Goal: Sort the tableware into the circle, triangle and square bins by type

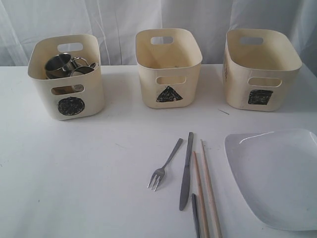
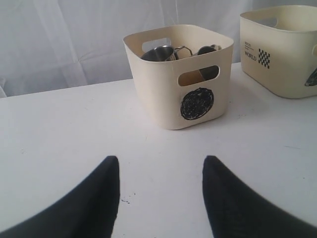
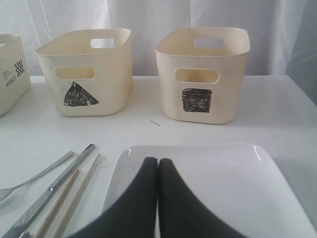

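The mugs (image 1: 59,64) sit in the circle bin (image 1: 93,101) where cups seem to go, so the left gripper (image 2: 161,191) hangs open and empty, and the right gripper (image 3: 158,166) is squeezed shut on nothing over the plate (image 3: 237,188).

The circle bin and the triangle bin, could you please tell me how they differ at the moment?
The circle bin bears a scribbled black circle, the triangle bin a black triangle. The circle bin holds steel mugs; the triangle bin shows nothing inside, as far as visible. The circle bin stands leftmost in the exterior view, the triangle bin in the middle. Both are cream tubs with oval handle cutouts.
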{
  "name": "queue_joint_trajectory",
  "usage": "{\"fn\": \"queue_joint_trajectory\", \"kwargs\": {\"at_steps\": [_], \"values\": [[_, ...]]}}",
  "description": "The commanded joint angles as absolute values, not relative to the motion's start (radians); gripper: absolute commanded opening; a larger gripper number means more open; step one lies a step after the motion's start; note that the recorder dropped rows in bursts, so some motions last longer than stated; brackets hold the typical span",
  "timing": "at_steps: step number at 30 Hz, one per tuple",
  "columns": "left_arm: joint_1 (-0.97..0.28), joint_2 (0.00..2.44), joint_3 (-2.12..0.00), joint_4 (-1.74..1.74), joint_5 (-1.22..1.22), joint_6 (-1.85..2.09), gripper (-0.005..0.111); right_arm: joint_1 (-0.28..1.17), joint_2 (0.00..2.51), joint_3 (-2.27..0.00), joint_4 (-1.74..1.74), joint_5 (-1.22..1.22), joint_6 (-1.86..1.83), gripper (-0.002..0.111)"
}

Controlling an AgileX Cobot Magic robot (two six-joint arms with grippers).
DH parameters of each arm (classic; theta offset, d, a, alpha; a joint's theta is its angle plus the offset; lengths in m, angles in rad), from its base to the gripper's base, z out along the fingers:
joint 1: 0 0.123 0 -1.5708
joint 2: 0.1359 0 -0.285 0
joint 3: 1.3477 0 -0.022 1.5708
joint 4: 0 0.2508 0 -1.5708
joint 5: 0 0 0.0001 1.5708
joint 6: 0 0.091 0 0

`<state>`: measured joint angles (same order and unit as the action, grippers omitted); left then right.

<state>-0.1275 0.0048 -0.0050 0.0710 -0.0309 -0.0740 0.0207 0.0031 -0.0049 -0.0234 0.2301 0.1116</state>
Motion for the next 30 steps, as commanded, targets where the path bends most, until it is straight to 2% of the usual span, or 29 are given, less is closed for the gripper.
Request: {"fn": "queue_joint_trajectory", "kwargs": {"at_steps": [1, 16, 17, 20, 25, 30], "values": [[-0.13, 0.0, 0.0, 0.068, -0.028, -0.07, 0.056, 0.024, 0.0, 0.0, -0.023, 0.222, 0.11, 0.0], [-0.13, 0.0, 0.0, 0.068, 0.05, -0.07, 0.053, 0.024, 0.0, 0.0, -0.023, 0.222, 0.11, 0.0], [-0.13, 0.0, 0.0, 0.068, 0.05, -0.07, 0.051, 0.024, 0.0, 0.0, -0.023, 0.222, 0.11, 0.0], [-0.13, 0.0, 0.0, 0.068, 0.05, -0.07, 0.034, 0.024, 0.0, 0.0, -0.023, 0.222, 0.11, 0.0], [-0.13, 0.0, 0.0, 0.068, 0.055, -0.07, 0.0, 0.024, 0.0, 0.0, -0.023, 0.222, 0.11, 0.0], [-0.13, 0.0, 0.0, 0.066, 0.084, -0.072, 0.0, 0.024, 0.0, 0.0, -0.023, 0.222, 0.11, 0.0]]}}
